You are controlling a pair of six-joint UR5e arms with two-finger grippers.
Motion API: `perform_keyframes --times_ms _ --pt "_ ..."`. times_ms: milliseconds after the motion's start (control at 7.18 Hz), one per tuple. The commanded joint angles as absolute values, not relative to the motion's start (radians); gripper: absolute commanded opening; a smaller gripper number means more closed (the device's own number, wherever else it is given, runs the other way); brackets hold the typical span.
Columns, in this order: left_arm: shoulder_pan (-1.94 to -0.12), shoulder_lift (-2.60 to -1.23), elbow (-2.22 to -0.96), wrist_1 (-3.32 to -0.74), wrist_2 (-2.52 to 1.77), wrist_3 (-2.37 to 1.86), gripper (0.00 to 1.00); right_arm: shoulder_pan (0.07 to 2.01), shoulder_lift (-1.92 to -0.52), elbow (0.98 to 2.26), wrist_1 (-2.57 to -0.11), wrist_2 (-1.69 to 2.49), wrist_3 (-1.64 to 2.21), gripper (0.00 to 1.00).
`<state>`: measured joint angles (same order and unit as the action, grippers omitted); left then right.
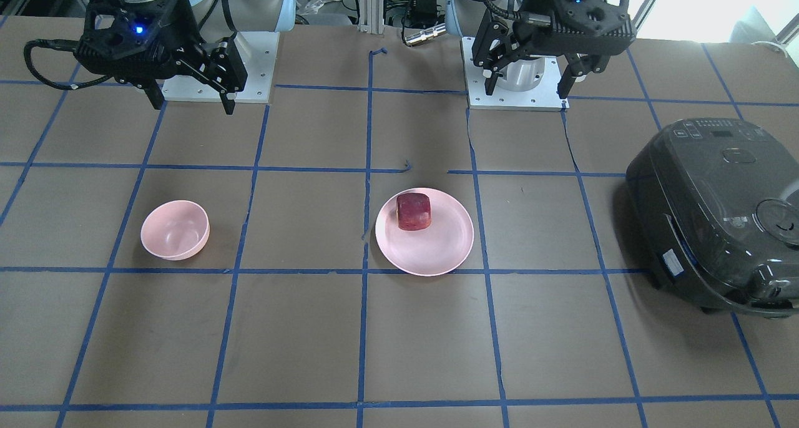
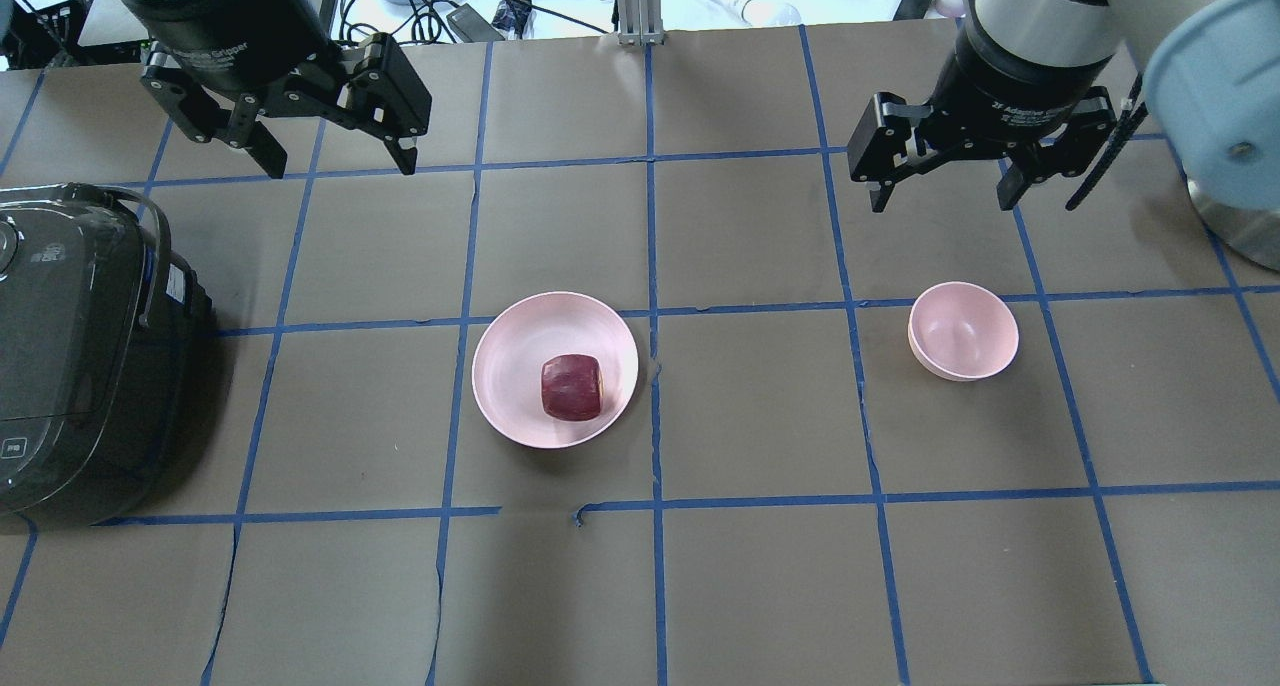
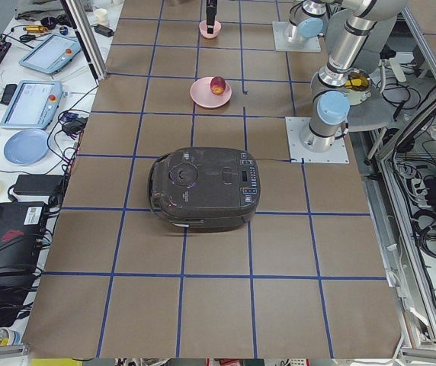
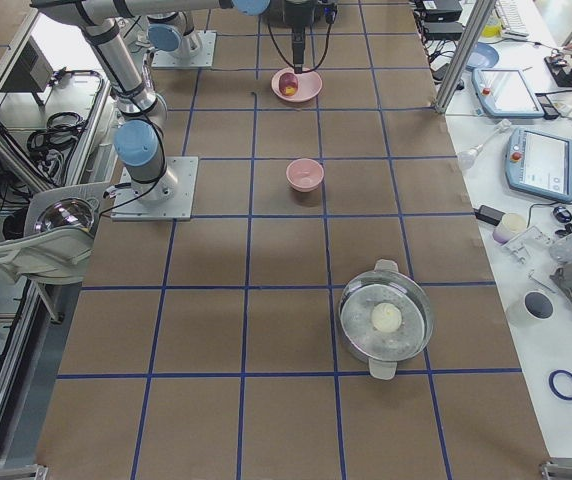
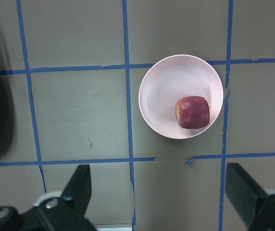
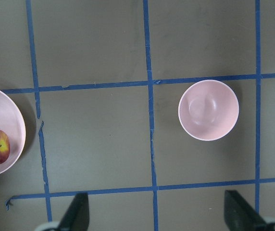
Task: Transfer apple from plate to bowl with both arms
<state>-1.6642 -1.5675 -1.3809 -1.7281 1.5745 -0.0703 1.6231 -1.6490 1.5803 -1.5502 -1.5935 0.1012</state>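
The dark red apple point(image 2: 573, 387) lies on the pale pink plate point(image 2: 515, 351) near the table's middle. It also shows in the front view point(image 1: 414, 211) on the plate point(image 1: 437, 256), and in the left wrist view point(image 5: 192, 112). The small pink bowl point(image 2: 963, 330) stands empty to the plate's right, also in the right wrist view point(image 6: 208, 109). My left gripper point(image 2: 341, 169) is open and empty, high above the table, behind and left of the plate. My right gripper point(image 2: 941, 204) is open and empty, high behind the bowl.
A dark rice cooker point(image 2: 70, 346) stands at the table's left end. A steel pot point(image 4: 386, 320) with a white ball in it stands beyond the bowl toward the right end. Blue tape lines grid the brown table. Tablets and cables lie on the side benches.
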Motion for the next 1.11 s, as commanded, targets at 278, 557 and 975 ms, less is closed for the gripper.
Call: perform_keyframes --times_ms 278,557,975 --pt "-1.666 -1.647 -1.388 -1.69 1.574 -0.077 1.0 1.618 -1.649 1.575 -1.558 -1.592 0.101 1.0" --pt "-1.702 -1.678 -1.531 -1.518 1.572 -0.154 1.0 1.513 -1.643 1.578 -1.583 -1.583 0.088 1.0" --pt "-1.833 -1.701 -1.757 -1.235 1.572 -0.436 1.0 1.339 -1.51 1.604 -1.591 -1.591 0.086 1.0"
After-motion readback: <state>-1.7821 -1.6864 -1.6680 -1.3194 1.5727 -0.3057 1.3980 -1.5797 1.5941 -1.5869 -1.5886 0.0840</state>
